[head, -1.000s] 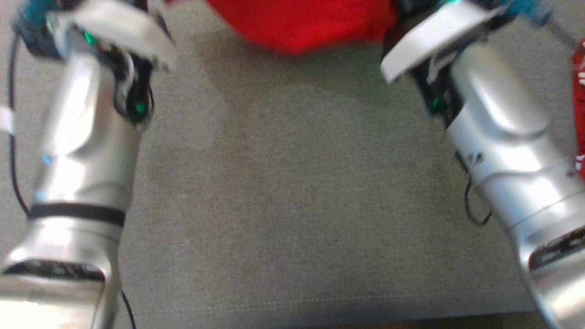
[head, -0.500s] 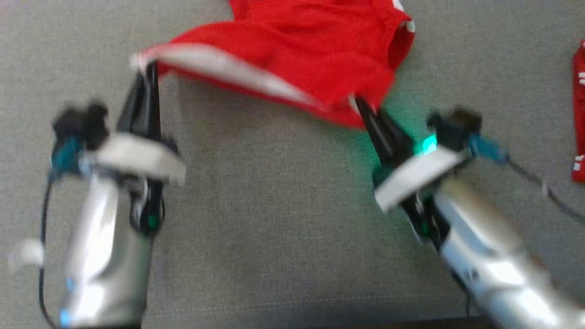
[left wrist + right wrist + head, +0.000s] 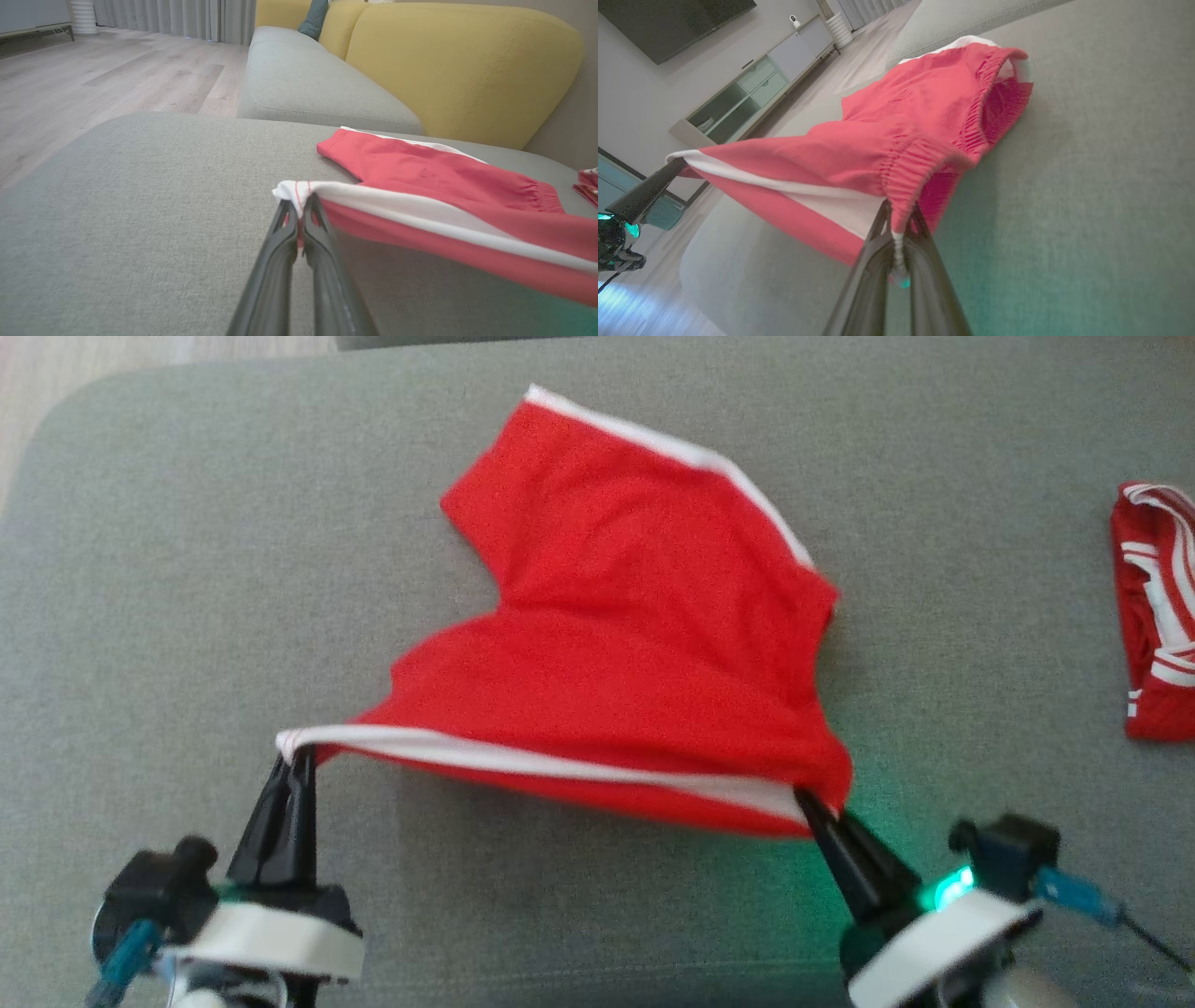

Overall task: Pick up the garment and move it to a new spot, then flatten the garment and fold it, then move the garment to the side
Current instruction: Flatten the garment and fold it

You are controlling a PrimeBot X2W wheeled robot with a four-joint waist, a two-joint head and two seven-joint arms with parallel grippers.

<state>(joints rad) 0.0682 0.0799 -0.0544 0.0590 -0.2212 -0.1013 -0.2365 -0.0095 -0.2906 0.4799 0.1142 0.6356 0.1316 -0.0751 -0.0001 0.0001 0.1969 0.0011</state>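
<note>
My left pincer (image 3: 297,761) is closed tight on the hem end of the white stripe of the red fabric shorts with a white side stripe (image 3: 635,616). Its two dark fingers pinch the cloth at their very tips and point away from me, leaning slightly inward. I judge this corner grip is what lets me pull the side seam straight instead of bunching it. The stripe runs taut from that corner across to my other side. This near edge is lifted clear of the wide grey upholstered sofa cushion (image 3: 187,569), while the far leg and the rest of the red cloth lie draped on the cushion, roughly in its middle. My right pincer (image 3: 808,798) is likewise shut, on the gathered elastic waistband where the stripe ends. Its fingers slant inward toward the left one, and that wrist sits low near the cushion's front edge. With my arms held well apart, I judge the shorts are ready to be laid down flat. A second, red-and-white striped bundle of cloth (image 3: 1153,625) lies well apart at the cushion's right edge.
</note>
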